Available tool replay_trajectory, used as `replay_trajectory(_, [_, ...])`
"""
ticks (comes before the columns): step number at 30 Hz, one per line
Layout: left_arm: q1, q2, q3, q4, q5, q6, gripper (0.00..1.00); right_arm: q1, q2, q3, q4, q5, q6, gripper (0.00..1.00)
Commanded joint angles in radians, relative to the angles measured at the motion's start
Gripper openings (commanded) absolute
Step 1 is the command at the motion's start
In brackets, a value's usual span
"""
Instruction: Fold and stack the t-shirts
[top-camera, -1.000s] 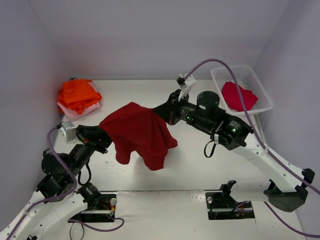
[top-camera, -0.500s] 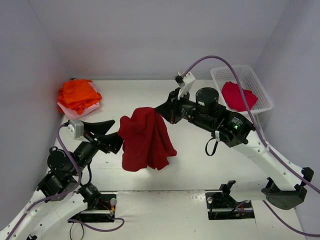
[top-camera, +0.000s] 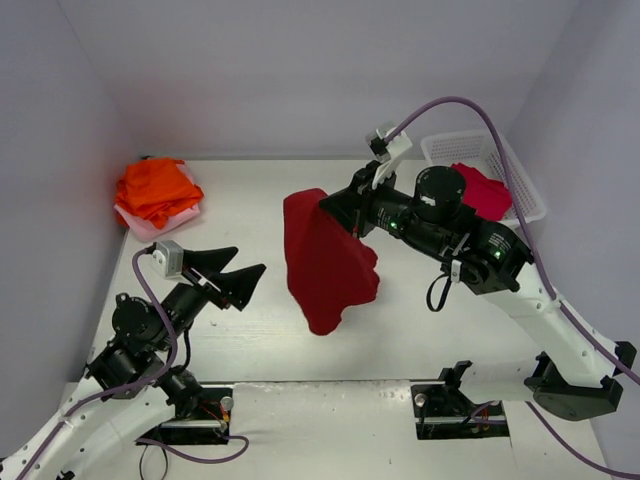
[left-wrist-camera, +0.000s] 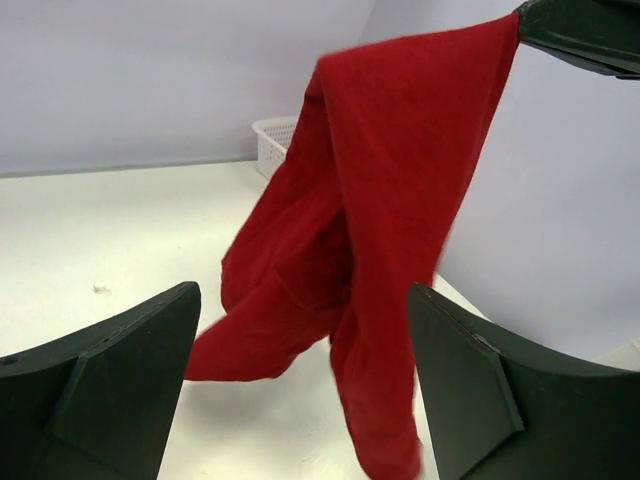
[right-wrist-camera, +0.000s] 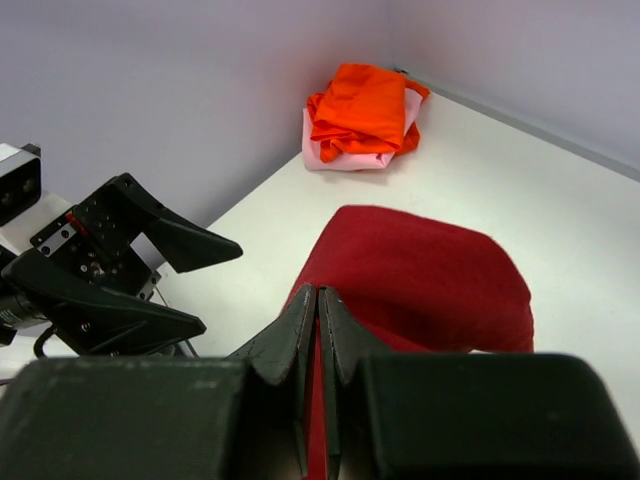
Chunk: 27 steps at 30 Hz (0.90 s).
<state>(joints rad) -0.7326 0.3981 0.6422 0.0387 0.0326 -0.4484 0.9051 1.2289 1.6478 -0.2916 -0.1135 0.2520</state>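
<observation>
A large dark red t-shirt (top-camera: 325, 262) hangs in the air over the middle of the table, pinched at its top edge by my right gripper (top-camera: 338, 214), which is shut on it (right-wrist-camera: 318, 292). My left gripper (top-camera: 236, 271) stands open to the left of the shirt, apart from it, with nothing between its fingers (left-wrist-camera: 302, 292). The shirt (left-wrist-camera: 380, 220) dangles in front of it. Bright orange t-shirts (top-camera: 157, 186) lie stacked on a pale pink one (top-camera: 150, 224) at the far left corner. A crimson t-shirt (top-camera: 482, 190) lies in the basket.
A white lattice basket (top-camera: 520, 168) stands at the far right by the wall. Walls close the table in on the left, back and right. The right arm (top-camera: 470, 250) reaches across the right half of the table.
My left gripper has opened, let go of the dark red shirt and moved down a little. The right gripper has carried the shirt up a little, and it now hangs from that gripper alone.
</observation>
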Motion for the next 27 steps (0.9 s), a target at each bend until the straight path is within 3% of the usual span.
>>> replay_trajectory(1, [0.006,0.013,-0.007,0.113,0.007,-0.021,0.78,0.002,-0.048,0.035,0.083,0.023,-0.019,0.0])
replay_trajectory(9, [0.004,0.013,-0.075,0.208,0.007,-0.072,0.78,0.003,-0.066,0.043,0.078,0.04,-0.019,0.0])
replay_trajectory(16, [0.004,0.061,-0.164,0.4,0.029,-0.164,0.78,0.002,-0.049,0.061,0.085,0.037,-0.002,0.0])
replay_trajectory(27, [-0.022,0.288,-0.156,0.659,0.078,-0.236,0.78,0.003,0.007,-0.055,0.17,0.02,0.044,0.0])
